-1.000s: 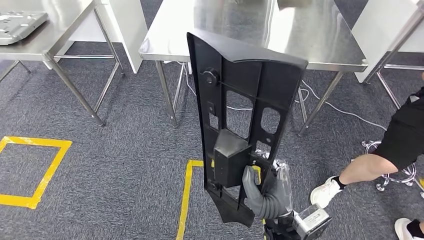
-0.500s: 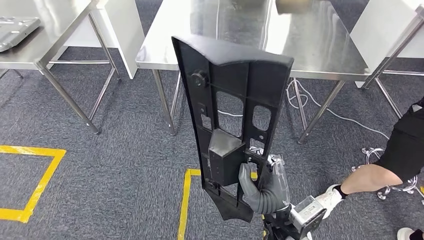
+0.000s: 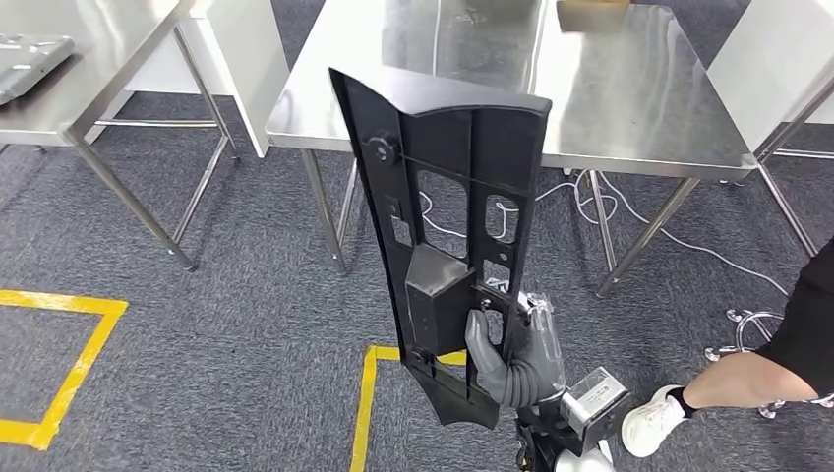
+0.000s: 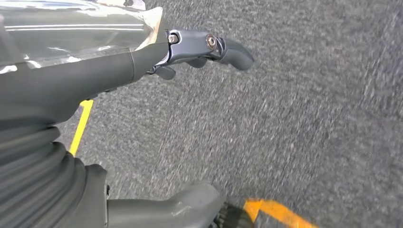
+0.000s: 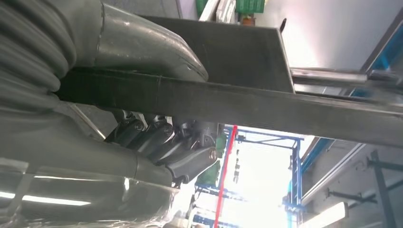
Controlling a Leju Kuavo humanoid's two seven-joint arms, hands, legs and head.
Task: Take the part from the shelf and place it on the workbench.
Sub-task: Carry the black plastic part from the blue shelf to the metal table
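Observation:
A long black plastic part (image 3: pixel 447 226) with cut-outs and a boxy lump stands upright in the head view, gripped near its lower end by my right hand (image 3: pixel 516 354). In the right wrist view the thumb lies on one face of the part (image 5: pixel 223 102) and the dark fingers (image 5: pixel 166 137) curl against the other. The steel workbench (image 3: pixel 629 88) stands just beyond the part's top. My left hand (image 4: pixel 142 61) hangs over the carpet with its fingers apart and nothing in it.
A second steel table (image 3: pixel 89 69) with a grey metal part (image 3: pixel 29 49) stands at the far left. Yellow floor tape (image 3: pixel 364 393) marks the carpet. A person's leg and white shoe (image 3: pixel 654 423) are at the lower right. Cables (image 3: pixel 570 192) lie under the workbench.
The whole view has shifted: the workbench has come nearer and lower in the picture. The part stays in my right hand, now slightly left. The person's leg has slid right.

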